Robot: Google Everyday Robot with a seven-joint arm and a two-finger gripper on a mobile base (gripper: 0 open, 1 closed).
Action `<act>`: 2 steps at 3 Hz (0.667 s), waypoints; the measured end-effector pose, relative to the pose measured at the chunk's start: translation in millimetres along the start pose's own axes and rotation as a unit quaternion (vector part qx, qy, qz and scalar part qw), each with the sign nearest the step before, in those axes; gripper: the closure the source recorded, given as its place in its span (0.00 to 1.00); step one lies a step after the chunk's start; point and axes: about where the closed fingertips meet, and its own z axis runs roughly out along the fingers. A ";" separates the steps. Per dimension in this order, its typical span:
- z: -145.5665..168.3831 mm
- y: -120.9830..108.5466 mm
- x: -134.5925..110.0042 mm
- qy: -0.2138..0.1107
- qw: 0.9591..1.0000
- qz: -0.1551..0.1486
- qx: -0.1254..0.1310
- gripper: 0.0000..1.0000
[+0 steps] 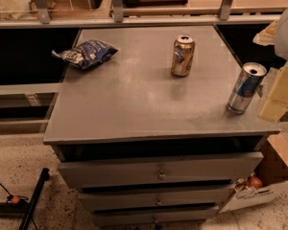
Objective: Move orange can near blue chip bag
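The orange can (183,56) stands upright on the grey cabinet top (134,104), towards the back, right of centre. The blue chip bag (86,53) lies at the back left corner of the top, well apart from the can. My gripper (270,98) hangs at the right edge of the view, just right of a blue-and-silver can (246,88). Its pale fingers (284,84) look open and empty. It is to the right of the orange can and nearer the front.
The taller blue-and-silver can stands near the top's right front corner, close to my gripper. The cabinet has several drawers (158,171) below. A railing and shelves (134,13) run behind. A cardboard box (269,186) sits on the floor at the right, a black stand (31,200) at the left.
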 end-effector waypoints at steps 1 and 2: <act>0.0 -0.1 0.0 0.000 1.000 0.000 0.000 0.00; -2.6 -35.3 -5.3 -0.011 1.000 0.009 0.023 0.00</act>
